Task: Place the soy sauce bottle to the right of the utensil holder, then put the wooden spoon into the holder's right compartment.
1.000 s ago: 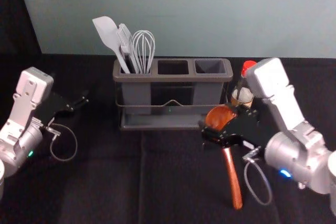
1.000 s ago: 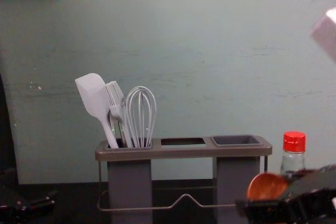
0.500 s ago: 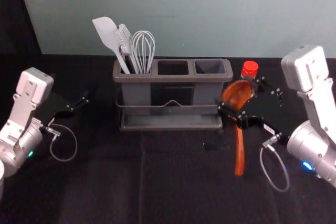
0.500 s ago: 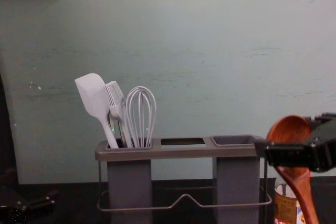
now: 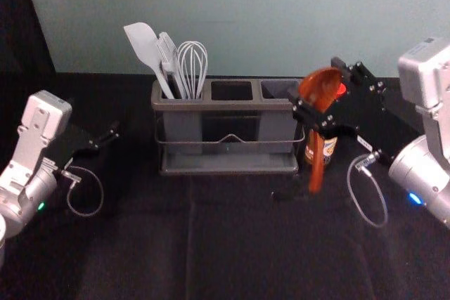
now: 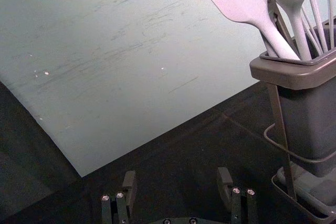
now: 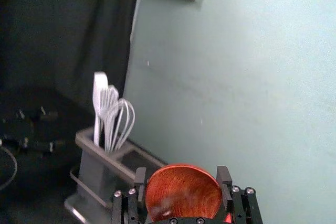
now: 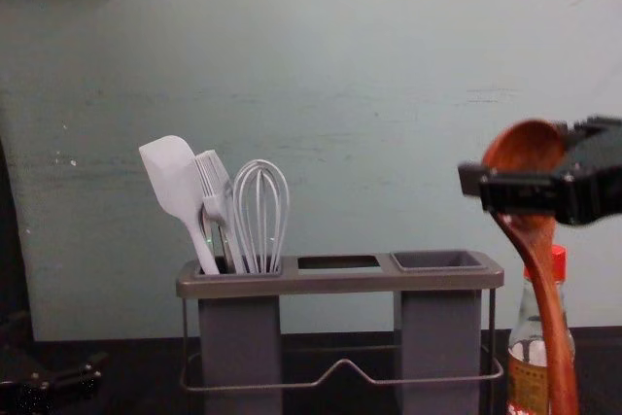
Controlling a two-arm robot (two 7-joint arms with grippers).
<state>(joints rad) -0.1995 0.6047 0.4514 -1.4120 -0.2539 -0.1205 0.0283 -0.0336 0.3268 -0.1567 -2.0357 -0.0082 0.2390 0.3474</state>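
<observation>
Fingers [image 7: 224,182] of the right gripper [image 7: 182,182] are closing on the bowl end of a red-brown wooden spoon [image 8: 554,332], one on each side. Bowl is facing up, long handle hanging down at a slight tilt. Gripper is hovering right of the holder in head view, coming in from the right edge in chest view.

Soy sauce bottle [image 8: 528,386], clear glass with red cap and brownish label, is standing upright behind the spoon, just beside the grey-brown utensil holder [image 8: 340,282], on its right. Can't tell if handle is touching it. Placement is looking fine, so I'm reading this as step two: spoon going to the holder.

Right compartment [image 8: 439,337], grey plastic box, is waiting for it. Next move is needing lift until handle tip clears the rim, then a shift left over the opening, then lowering handle first. Watch for the handle clipping rim or bottle.

Pale spatula [image 8: 173,177], brush [image 8: 216,187] and whisk [image 8: 262,211] are filling the left compartment. Left gripper [image 6: 177,179] is idling left of the holder, fingers sitting wide, holding nothing
</observation>
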